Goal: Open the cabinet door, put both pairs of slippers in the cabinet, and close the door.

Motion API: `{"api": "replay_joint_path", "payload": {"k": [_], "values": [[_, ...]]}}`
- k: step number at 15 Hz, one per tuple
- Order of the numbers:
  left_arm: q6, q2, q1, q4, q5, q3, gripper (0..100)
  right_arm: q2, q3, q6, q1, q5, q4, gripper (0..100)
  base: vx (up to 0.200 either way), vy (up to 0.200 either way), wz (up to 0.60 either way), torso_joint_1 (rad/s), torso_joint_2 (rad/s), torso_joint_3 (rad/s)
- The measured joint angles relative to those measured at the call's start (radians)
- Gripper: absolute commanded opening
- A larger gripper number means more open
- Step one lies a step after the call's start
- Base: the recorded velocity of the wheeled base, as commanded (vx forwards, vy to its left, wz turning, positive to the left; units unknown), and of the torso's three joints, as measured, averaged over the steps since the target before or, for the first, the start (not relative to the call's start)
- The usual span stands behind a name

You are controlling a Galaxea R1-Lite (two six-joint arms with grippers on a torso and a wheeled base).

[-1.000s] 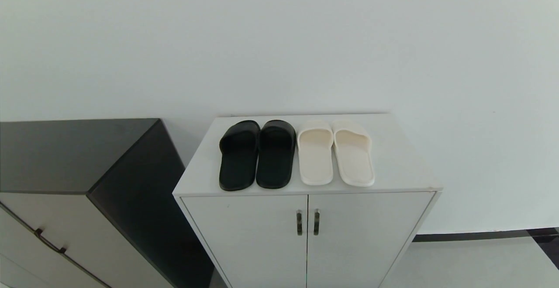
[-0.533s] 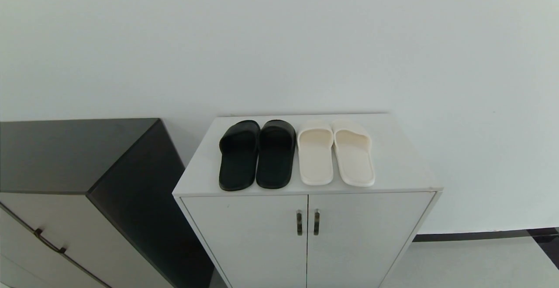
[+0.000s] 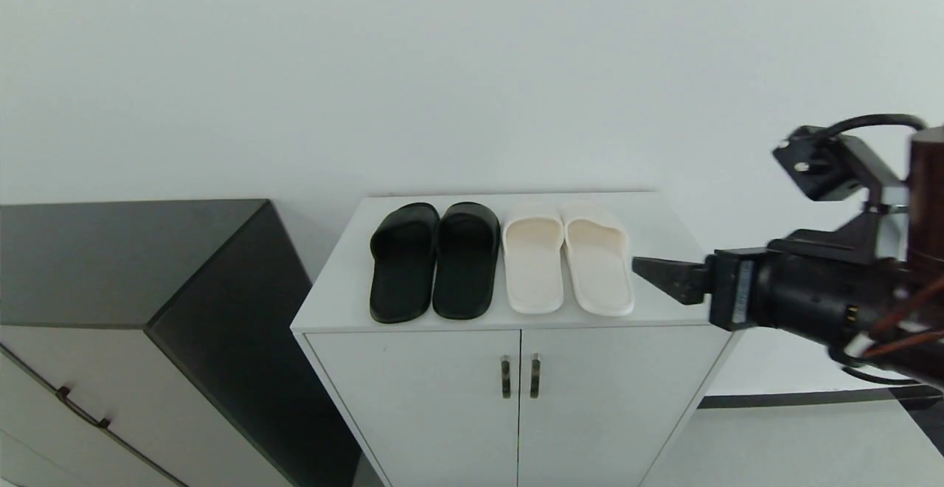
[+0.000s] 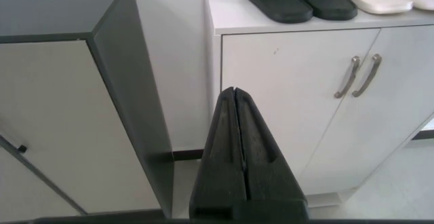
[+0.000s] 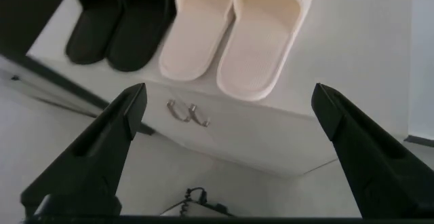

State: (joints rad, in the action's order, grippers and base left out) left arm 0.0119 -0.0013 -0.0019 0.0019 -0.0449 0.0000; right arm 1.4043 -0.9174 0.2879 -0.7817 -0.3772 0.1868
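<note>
Seeing my right gripper (image 5: 229,98) spread wide and empty by the cabinet (image 3: 335,284), left gripper (image 4: 234,96) pinched shut on nothing; black slippers (image 3: 435,262) and cream slippers (image 3: 566,258) sit side by side on top, doors (image 3: 428,406) closed

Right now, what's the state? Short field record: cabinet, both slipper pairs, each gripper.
cabinet: white two-door cabinet, both doors shut
handles: two metal bar handles side by side at the centre seam
black pair: black rubber slide slippers, on the cabinet top, left half
cream pair: cream rubber slippers, on the cabinet top, just right of the black pair
left gripper: shut, empty, low in front of the cabinet
right gripper: open, empty, by the cabinet's right edge near the cream pair
neighbour: dark-topped cabinet to the left
</note>
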Motion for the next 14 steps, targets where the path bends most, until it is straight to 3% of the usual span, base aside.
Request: {"api": "replay_joint_path", "payload": {"k": [2,5,11,14], "values": [[0.001,0.000,0.001,-0.001,0.000,0.000,0,0.140,-0.078,0.001,-0.032,-0.054,0.067,100,0.000,0.000,0.00,0.000,0.00,0.000],[0.001,0.000,0.000,0.000,0.000,0.000,0,0.303,-0.173,0.001,-0.054,-0.117,0.106,100,0.200,0.000,0.00,-0.001,0.00,0.001],[0.000,0.000,0.001,0.000,0.000,0.000,0,0.525,-0.249,-0.001,-0.071,-0.267,0.233,100,0.000,0.000,0.00,0.000,0.00,0.000],[-0.001,0.000,0.001,0.000,0.001,0.000,0,0.604,-0.298,-0.006,-0.057,-0.277,0.260,100,0.000,0.000,0.00,0.000,0.00,0.000]]}}
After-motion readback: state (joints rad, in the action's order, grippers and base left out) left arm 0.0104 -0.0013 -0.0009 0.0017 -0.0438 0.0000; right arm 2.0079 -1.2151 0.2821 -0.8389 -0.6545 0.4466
